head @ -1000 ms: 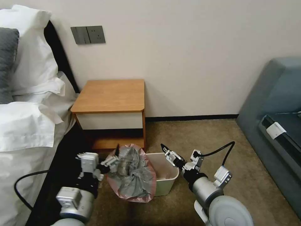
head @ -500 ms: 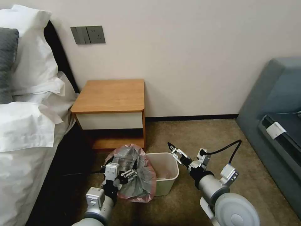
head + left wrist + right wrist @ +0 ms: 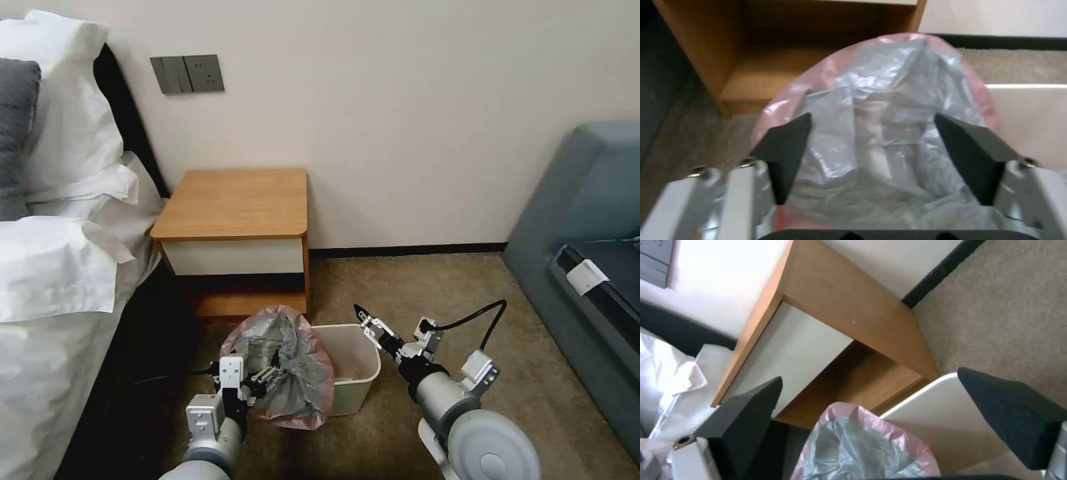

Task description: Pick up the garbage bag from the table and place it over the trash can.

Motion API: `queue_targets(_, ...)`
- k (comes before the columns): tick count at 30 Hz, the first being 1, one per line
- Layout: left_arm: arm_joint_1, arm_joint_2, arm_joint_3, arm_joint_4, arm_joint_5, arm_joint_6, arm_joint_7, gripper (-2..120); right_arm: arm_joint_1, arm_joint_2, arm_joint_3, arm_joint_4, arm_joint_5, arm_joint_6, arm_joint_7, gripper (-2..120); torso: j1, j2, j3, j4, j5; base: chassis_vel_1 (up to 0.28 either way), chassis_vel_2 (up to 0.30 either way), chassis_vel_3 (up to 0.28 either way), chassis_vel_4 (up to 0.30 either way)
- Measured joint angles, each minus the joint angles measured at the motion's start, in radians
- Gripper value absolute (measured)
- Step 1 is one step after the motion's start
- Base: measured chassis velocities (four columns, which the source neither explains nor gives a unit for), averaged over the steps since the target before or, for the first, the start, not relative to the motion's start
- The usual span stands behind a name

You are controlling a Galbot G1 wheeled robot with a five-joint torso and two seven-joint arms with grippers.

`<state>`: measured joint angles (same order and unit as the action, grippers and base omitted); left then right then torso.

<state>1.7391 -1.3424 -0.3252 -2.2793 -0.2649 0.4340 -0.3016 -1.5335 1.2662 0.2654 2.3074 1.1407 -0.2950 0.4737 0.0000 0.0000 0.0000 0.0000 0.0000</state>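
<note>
- Carpeted bedroom floor nearest the robot: the left gripper [image 3: 265, 379] sits at the near side of the garbage bag [image 3: 283, 363], jaws spread wide with the plastic between them, nothing clamped
- Right gripper [image 3: 371, 324] hangs over the trash can [image 3: 353, 380] rim, also open and empty
- Bag covers just the can's left end; released like this, it may well slump off
- Farther back, the table [image 3: 237, 203] stands against the wall
</note>
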Motion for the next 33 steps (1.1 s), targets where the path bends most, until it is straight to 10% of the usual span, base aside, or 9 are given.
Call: queue_targets(33, -0.112, -0.016, 0.024, 0.145, -0.059, 0.023, -0.023, 66, -0.020, 0.032, -0.003, -0.016, -0.041, 0.023, 0.000, 100, 0.000, 0.000, 0.000, 0.0000, 0.0000, 0.000, 0.000, 0.000, 0.000)
